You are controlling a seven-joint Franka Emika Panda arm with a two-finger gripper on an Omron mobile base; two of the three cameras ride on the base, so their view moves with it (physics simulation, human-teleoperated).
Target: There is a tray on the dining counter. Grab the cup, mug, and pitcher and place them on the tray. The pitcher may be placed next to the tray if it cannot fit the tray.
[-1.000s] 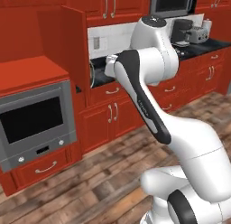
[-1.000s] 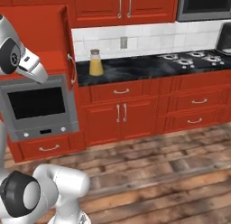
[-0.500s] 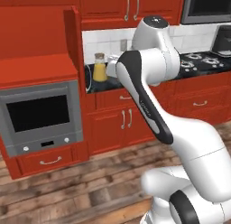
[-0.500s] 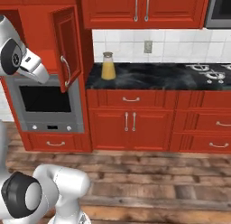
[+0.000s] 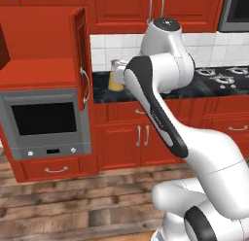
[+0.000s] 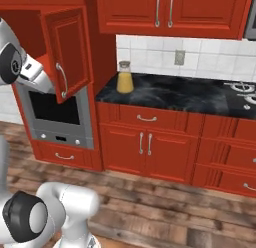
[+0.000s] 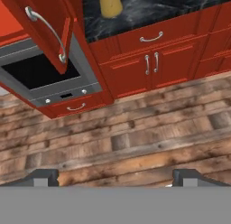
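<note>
Steering toward the mustard-yellow cylindrical pitcher (image 6: 124,78) standing on the black marble-veined wall tabletop (image 6: 180,94) beside the open red cabinet door (image 6: 66,51) looks wise, keeping the empty, wide-spread tool (image 7: 115,175) clear of it.

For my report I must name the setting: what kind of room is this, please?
A kitchen, rendered: red cabinets under a black marble-veined counter, a built-in grey oven, and stove burners on the right. An amber jar stands on the counter.
</note>
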